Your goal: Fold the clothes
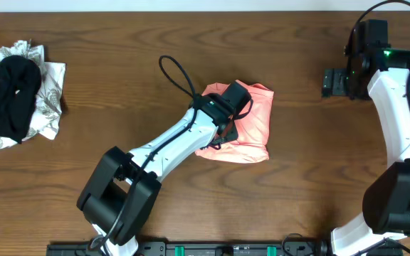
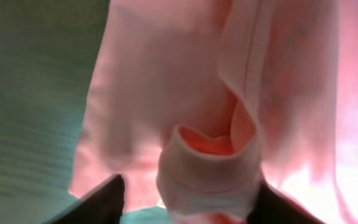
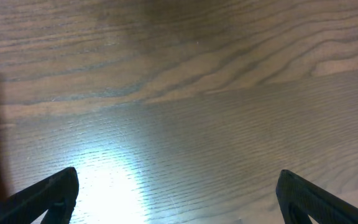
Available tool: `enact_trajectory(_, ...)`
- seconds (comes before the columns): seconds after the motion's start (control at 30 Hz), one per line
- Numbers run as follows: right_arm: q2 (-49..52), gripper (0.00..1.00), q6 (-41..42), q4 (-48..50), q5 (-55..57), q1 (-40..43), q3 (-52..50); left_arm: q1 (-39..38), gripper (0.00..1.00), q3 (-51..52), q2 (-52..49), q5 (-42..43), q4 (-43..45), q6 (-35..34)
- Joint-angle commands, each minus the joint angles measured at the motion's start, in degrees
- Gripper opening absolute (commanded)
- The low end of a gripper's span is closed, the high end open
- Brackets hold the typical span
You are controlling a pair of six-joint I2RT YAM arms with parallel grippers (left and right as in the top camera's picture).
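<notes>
The clothes, a salmon-pink T-shirt (image 1: 251, 128), lie as a folded bundle on the middle of the wooden table. My left gripper (image 1: 230, 108) is down on the bundle's lower left part. In the left wrist view, a rolled fold of the pink T-shirt (image 2: 207, 174) sits between the jaws of the left gripper (image 2: 191, 208). The fold touches the right finger (image 2: 272, 208), and a gap shows beside the left finger (image 2: 107, 202). My right gripper (image 1: 333, 82) rests at the far right over bare wood, wide open (image 3: 179, 199) with nothing between its fingers.
A pile of other garments, black cloth (image 1: 9, 89) on a white patterned piece (image 1: 48, 99), lies at the table's left edge. The left arm's black cable (image 1: 176, 75) loops above the shirt. The table's far edge (image 1: 191, 10) runs along the top.
</notes>
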State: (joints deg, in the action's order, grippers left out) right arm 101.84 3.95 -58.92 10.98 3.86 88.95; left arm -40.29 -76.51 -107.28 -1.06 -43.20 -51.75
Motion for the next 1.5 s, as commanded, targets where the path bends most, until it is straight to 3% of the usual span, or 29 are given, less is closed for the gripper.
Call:
enact_trajectory(0.0, 0.2, 0.99, 0.9, 0.0, 0.6, 0.2, -0.2, -0.1, 0.42, 0.2, -0.2, -0.9, -0.2, 0.0)
enact_trajectory(0.2, 0.2, 0.99, 0.9, 0.0, 0.6, 0.2, -0.2, -0.4, 0.21, 0.2, -0.2, 0.6, -0.2, 0.8)
enact_trajectory(0.3, 0.2, 0.99, 0.9, 0.0, 0.6, 0.2, -0.2, -0.4, 0.06, 0.2, -0.2, 0.6, -0.2, 7.0)
enact_trajectory(0.4, 0.2, 0.99, 0.9, 0.0, 0.6, 0.2, -0.2, -0.4, 0.06, 0.2, -0.2, 0.6, -0.7, 21.6)
enact_trajectory(0.53, 0.2, 0.99, 0.9, 0.0, 0.6, 0.2, -0.2, -0.4, 0.07, 0.2, -0.2, 0.3, -2.4, 30.4)
enact_trajectory(0.9, 0.2, 0.99, 0.9, 0.0, 0.6, 0.2, -0.2, -0.4, 0.06, 0.3, -0.2, -5.4, -2.8, 30.7)
enact_trajectory(1.3, 0.2, 0.99, 0.9, 0.0, 0.6, 0.2, -0.2, -0.4, 0.06, 3.9, -0.2, -5.7, 1.1, 30.7)
enact_trajectory(1.47, 0.2, 0.99, 0.9, 0.0, 0.6, 0.2, -0.2, -0.4, 0.17, 8.2, -0.2, -5.7, 4.3, 30.7)
